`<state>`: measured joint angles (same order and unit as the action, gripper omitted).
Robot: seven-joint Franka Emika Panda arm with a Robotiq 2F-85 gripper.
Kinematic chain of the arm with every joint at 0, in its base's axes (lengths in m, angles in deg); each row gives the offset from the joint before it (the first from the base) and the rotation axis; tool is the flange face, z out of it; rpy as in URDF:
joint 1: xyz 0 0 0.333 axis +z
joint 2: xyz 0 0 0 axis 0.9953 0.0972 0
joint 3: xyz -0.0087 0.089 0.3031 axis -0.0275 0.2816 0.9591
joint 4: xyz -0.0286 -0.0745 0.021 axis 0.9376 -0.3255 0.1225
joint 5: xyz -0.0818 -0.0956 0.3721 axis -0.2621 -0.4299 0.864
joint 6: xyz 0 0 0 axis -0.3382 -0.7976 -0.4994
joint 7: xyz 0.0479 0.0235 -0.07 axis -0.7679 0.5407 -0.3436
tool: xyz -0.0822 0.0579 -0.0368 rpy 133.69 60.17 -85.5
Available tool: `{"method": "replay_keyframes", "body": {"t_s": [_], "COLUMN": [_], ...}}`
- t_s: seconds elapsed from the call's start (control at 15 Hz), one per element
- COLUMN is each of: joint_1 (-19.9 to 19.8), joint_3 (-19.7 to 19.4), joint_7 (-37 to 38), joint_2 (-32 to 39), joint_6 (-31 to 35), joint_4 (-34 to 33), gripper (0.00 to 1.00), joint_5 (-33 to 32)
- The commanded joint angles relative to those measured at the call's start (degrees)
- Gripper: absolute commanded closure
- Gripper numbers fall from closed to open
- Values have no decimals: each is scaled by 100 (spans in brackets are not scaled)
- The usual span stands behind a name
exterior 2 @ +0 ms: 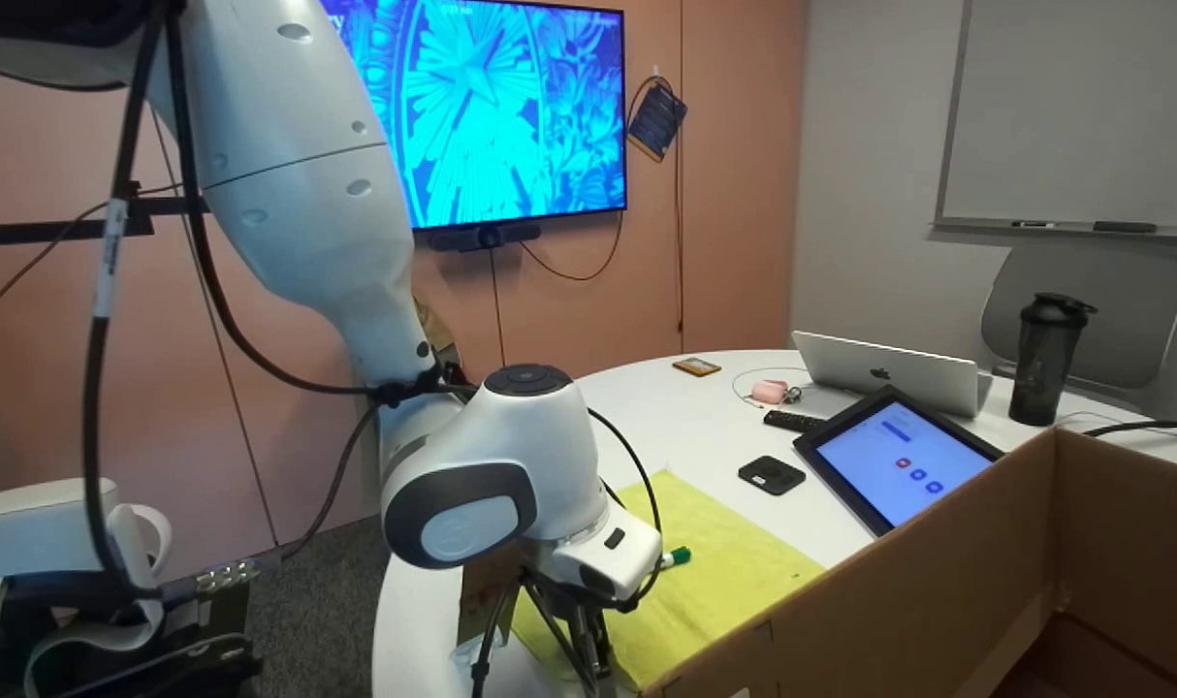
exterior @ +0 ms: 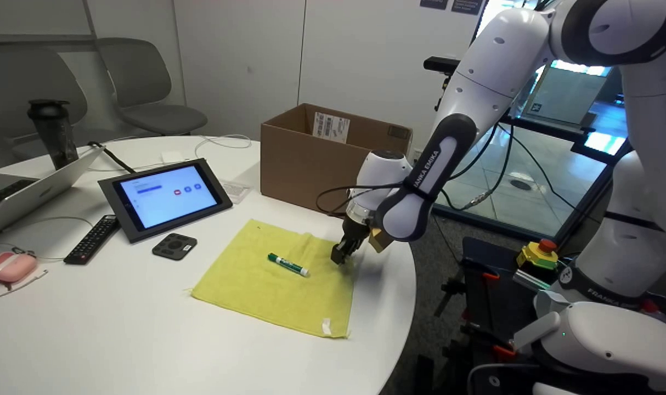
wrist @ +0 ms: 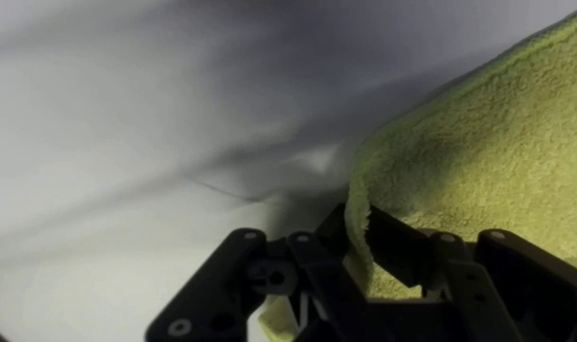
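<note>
A yellow cloth point(exterior: 245, 293) lies mostly flat on the white table, near its edge; it also shows in an exterior view point(exterior 2: 734, 591) and in the wrist view point(wrist: 512, 156). My gripper point(exterior: 341, 255) points down at the cloth's side edge nearest the arm. In the wrist view the fingers point(wrist: 358, 225) are closed on a raised fold of the cloth's edge. In an exterior view the gripper point(exterior 2: 588, 650) is partly hidden by the wrist and cables. A green and white marker point(exterior: 288, 264) lies on the cloth, apart from the gripper; its green end point(exterior 2: 681, 556) shows past the wrist.
An open cardboard box point(exterior: 305, 164) stands close behind the gripper. A tablet point(exterior: 165, 195), a black square device point(exterior: 174, 246), a remote point(exterior: 93, 238), a pink case point(exterior: 16, 269), a laptop point(exterior: 48, 189) and a dark bottle point(exterior: 53, 134) stand or lie on the round table point(exterior: 146, 334).
</note>
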<state>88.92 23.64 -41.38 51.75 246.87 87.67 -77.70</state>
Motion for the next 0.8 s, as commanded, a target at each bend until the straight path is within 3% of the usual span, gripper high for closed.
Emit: {"method": "replay_keyframes", "body": {"t_s": [0.0, 0.33, 0.73], "joint_1": [-53, 31, 651], "joint_3": [97, 47, -327], "joint_7": [-194, -259, -170], "joint_2": [87, -25, -404], "joint_6": [-3, -46, -200], "joint_4": [-108, -58, 113], "gripper": [91, 94, 94], "joint_5": [37, 1, -164]}}
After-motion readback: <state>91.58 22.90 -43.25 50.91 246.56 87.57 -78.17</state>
